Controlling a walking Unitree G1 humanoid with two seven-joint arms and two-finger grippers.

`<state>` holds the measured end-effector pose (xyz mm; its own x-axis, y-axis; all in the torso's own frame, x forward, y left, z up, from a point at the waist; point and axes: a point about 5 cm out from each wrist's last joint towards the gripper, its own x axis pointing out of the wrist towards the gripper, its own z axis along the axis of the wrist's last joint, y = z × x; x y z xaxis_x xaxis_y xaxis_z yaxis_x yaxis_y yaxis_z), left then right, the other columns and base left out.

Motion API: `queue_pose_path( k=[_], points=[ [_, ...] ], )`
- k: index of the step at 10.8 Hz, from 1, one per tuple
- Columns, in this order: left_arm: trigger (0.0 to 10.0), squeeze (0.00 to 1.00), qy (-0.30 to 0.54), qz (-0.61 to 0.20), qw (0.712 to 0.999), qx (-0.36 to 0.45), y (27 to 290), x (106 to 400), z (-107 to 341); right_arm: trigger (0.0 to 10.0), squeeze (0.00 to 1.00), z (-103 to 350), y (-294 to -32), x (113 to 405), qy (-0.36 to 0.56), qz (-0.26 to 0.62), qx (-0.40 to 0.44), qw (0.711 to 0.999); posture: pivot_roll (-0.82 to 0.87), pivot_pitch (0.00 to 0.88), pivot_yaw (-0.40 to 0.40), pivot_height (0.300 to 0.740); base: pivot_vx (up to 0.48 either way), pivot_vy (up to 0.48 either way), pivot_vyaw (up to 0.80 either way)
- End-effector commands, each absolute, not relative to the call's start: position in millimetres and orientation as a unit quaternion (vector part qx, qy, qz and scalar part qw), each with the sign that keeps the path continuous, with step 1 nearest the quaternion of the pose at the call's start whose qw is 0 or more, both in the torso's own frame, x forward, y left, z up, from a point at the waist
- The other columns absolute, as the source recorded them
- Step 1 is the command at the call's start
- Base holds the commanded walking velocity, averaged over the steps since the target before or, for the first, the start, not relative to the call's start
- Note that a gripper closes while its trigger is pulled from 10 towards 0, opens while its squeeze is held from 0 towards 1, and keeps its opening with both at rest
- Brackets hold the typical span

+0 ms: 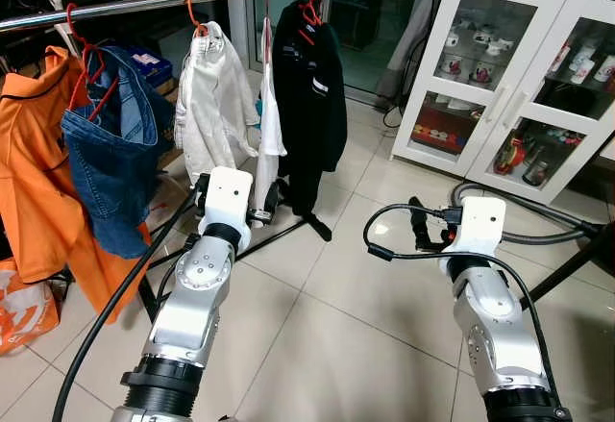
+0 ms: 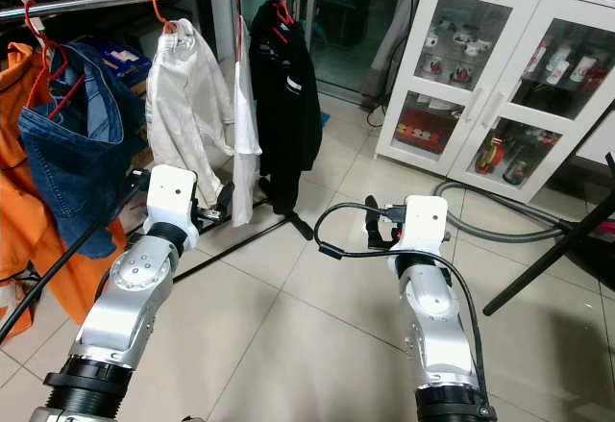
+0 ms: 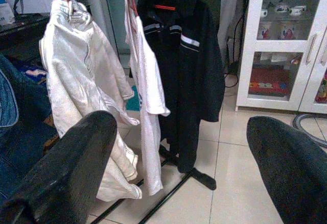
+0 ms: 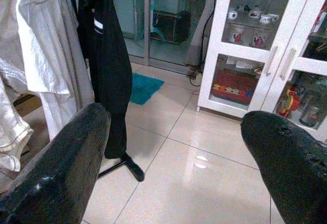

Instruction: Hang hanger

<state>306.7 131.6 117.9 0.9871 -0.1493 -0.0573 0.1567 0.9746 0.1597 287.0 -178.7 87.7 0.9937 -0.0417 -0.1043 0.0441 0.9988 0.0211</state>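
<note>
- The left gripper (image 3: 179, 173) and the right gripper (image 4: 173, 168) are both held out low over the tiled floor (image 1: 327, 345), each with its jaws spread wide apart and nothing between them.
- Judged from that, the hanging step is either already finished or not yet started: no loose hanger can be seen in either gripper or on the floor.
- The hangers that do show are red ones hooked over the rail (image 1: 163, 1) of the clothes rack: one carries the jeans (image 1: 115, 153) near the rail's left end beside an orange shirt (image 1: 29, 153), one the white jacket (image 1: 213, 95) around the middle, one a white T-shirt (image 3: 145, 81) just beside it, and one the black jacket (image 1: 307, 86) at the right end (that red hanger (image 1: 309, 4) sits close to the rail's tip).
- If a hanger remains to be hung, the next move calls for finding it first, then lifting its hook to a bare stretch of rail, likely between the jeans and the white jacket.
- No brand or writing can be read; the black jacket shows pale stripes only, and the items in the white glass-door cabinet (image 1: 509, 86) are too small to tell.
</note>
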Motion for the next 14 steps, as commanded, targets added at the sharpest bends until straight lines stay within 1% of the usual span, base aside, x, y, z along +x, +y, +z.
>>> queue_pose_path(
  k=[1,6,10,14],
  points=[
    [10.0,0.00,0.021,-0.083,0.993,0.085,129.5,308.6,118.8,10.0,0.00,88.0,-179.8,289.3,0.055,-0.026,0.011,0.998,-0.05,0.000,-0.019,0.740,0.000,0.000,0.00],
    [10.0,0.00,0.013,-0.088,0.992,0.087,124.4,311.1,122.4,10.0,0.00,89.6,-180.4,290.1,0.052,-0.027,0.010,0.998,-0.06,0.007,-0.017,0.740,0.000,0.000,0.00],
    [10.0,0.00,0.016,-0.088,0.992,0.086,124.2,311.3,120.9,10.0,0.00,82.9,-185.2,289.2,0.066,-0.036,0.010,0.997,-0.05,0.008,-0.021,0.740,0.000,0.000,0.00],
    [10.0,0.00,0.012,-0.090,0.991,0.099,124.1,311.0,120.8,10.0,0.00,80.9,-181.1,291.2,0.069,-0.030,0.006,0.997,-0.04,0.000,-0.023,0.740,0.000,0.000,0.80]
  ],
)
